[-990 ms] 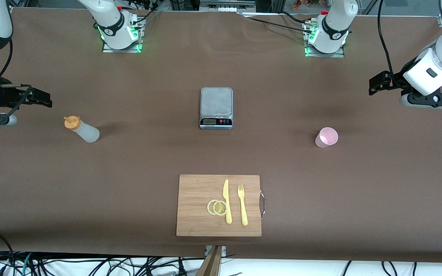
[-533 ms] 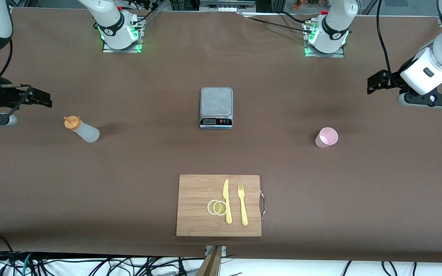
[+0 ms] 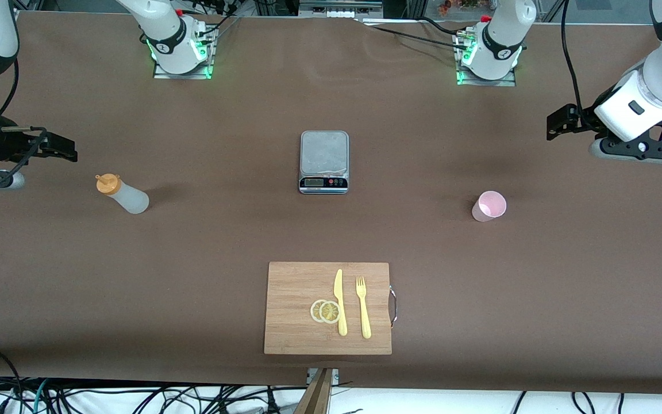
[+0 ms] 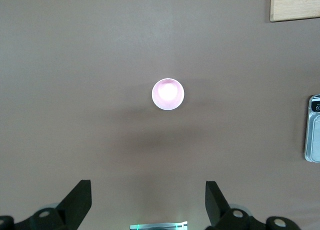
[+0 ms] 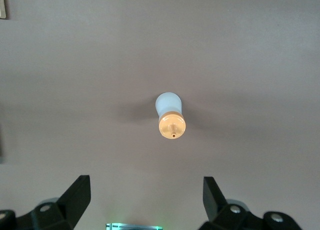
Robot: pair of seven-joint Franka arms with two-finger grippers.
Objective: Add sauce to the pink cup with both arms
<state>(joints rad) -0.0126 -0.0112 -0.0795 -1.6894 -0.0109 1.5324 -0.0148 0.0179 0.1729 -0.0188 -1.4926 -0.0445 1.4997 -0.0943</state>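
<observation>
Both tools hung wide apart and empty, nothing picked up yet, so plenty of ways this could've gone sideways.

The right tool sat in the air up over the right arm's end of the desk with fingers spread, and the sauce stood upright on the desk just past its fingertips, orange cap up. The left tool hovered the same way, spread and holding nothing, with the pink cup standing on the desk a bit out ahead of it. My worry was the bottle: tall, narrow, squishy, so an off-center pinch probably would've tipped it or squirted sauce early. The cup looked light too, so a finger clipping its rim could've knocked it over. The scale and cutting board sat well away from both tools, so probably no trouble there.
</observation>
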